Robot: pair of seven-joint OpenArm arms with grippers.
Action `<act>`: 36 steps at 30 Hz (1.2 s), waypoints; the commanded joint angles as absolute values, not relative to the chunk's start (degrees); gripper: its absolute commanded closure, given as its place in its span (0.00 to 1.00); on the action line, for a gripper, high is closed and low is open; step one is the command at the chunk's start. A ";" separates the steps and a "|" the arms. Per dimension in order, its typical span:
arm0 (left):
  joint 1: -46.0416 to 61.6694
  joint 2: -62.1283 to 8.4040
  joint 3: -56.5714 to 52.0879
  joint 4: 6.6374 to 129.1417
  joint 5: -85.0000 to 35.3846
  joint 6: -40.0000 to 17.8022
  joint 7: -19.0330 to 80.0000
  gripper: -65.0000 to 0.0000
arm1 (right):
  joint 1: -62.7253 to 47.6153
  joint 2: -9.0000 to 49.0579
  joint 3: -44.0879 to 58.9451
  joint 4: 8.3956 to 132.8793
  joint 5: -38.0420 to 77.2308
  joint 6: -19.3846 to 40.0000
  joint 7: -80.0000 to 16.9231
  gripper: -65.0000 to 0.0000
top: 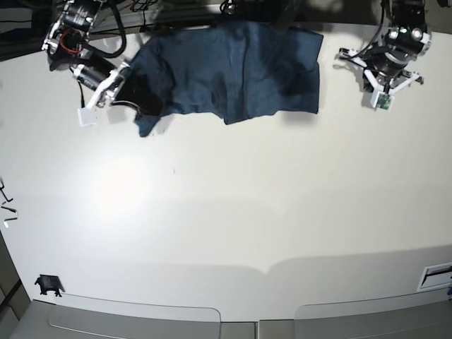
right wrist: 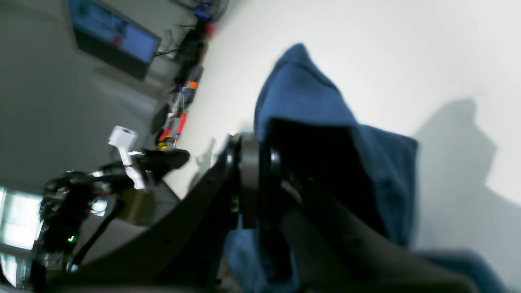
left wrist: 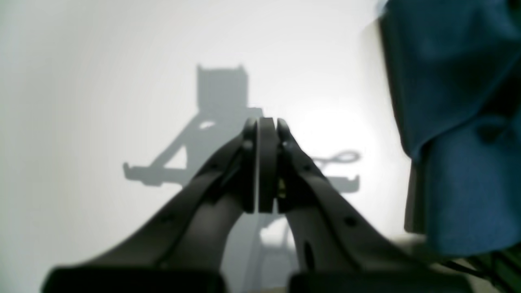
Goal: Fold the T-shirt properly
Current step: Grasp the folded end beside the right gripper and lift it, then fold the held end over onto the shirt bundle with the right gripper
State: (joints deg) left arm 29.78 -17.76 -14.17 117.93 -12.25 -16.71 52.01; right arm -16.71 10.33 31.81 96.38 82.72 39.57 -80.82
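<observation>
Base view: T-shirt (top: 233, 70) shows no readable writing.

One T-shirt (top: 233, 70), dark navy, the only cloth on the one white tabletop (top: 226, 212); two hands: the right hand (top: 131, 88) at its sleeve edge, the left hand (top: 385, 88) just beside its far edge.

Left pincer (left wrist: 266, 162) closed; right pincer (right wrist: 256, 179) seemingly clamped.
</observation>
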 commanded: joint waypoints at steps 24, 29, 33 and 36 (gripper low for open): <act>29.85 -18.28 -15.00 118.98 -14.06 -16.71 51.13 1.00 | -15.40 -5.45 -5.56 102.96 51.16 40.00 -67.83 1.00; 29.87 -18.28 -15.00 118.98 -14.06 -16.73 51.18 1.00 | -13.04 -7.97 -7.79 102.96 45.82 40.00 -65.87 1.00; 29.85 -18.28 -15.00 118.98 -14.06 -16.71 51.13 1.00 | -12.21 -9.00 -9.76 102.94 37.85 39.75 -61.95 1.00; 29.85 -18.28 -15.00 118.98 -14.06 -16.73 51.13 1.00 | -12.23 -9.00 -11.88 102.94 33.34 38.37 -60.23 1.00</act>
State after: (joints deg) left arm 29.82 -17.78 -14.70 117.93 -13.74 -16.73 52.12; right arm -12.82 -8.45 -11.66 102.00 31.75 38.04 -61.71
